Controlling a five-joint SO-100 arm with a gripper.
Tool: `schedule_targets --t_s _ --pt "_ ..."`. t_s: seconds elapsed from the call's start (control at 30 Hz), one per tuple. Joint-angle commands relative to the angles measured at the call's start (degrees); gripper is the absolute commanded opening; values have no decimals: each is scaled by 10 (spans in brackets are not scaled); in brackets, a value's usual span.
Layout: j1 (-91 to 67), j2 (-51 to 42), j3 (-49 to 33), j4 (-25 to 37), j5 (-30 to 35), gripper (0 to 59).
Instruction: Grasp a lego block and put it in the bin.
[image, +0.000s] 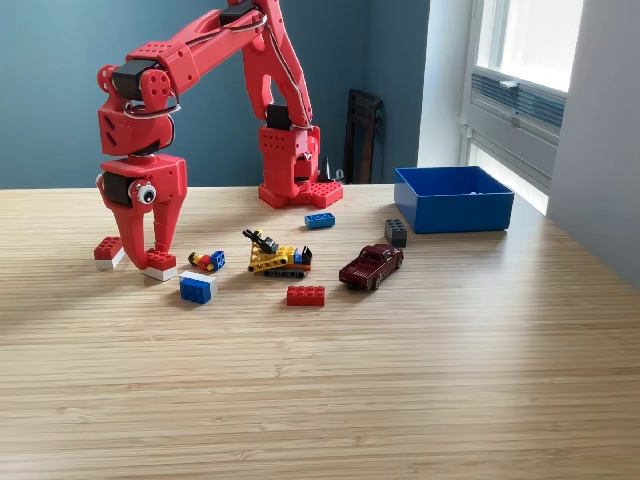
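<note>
The red arm reaches down from its base (292, 165) at the back of the wooden bench (400, 380) toward the exterior view's left. Its gripper (143, 255) points downward with the jaws nearly closed, the tips at or just above the bench surface. A red-and-white block (159, 266) lies between the tips. A second red-and-white block (107, 253) lies just beside the gripper, on the view's left. The first block is clamped between the jaws.

Loose items lie in a scatter across the bench centre. A blue-and-white block (197, 287) rests near the gripper, toward the view's right. A small red, yellow and blue piece (206, 261) lies just behind it. A yellow toy vehicle (276, 256) stands beside that. A red lego block (305, 295) lies in front of the vehicle. A dark red toy car (371, 266) sits to its right. A blue flat block (320, 220) lies behind the vehicle, near the base. A dark grey block (396, 232) stands near the bin.

The bin (452, 210), blue and open-topped, sits at the view's right near the window, well apart from the gripper. Its contents cannot be judged from this angle.
</note>
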Motion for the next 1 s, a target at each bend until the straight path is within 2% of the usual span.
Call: schedule_targets --t_s 0.03,0.17,0.3,0.37,0.47,0.6,0.77,1.0 --pt "0 11 -33 -4 -4 1" --pt "0 19 -28 4 -19 1" --pt "-7 22 -28 43 -28 1" --pt "-16 24 -43 78 -31 1" --pt "-31 29 -118 163 -31 1" --pt "-86 92 -156 221 -37 0" --pt "-183 188 -133 282 -40 0" --pt "-379 279 -55 308 -10 0"
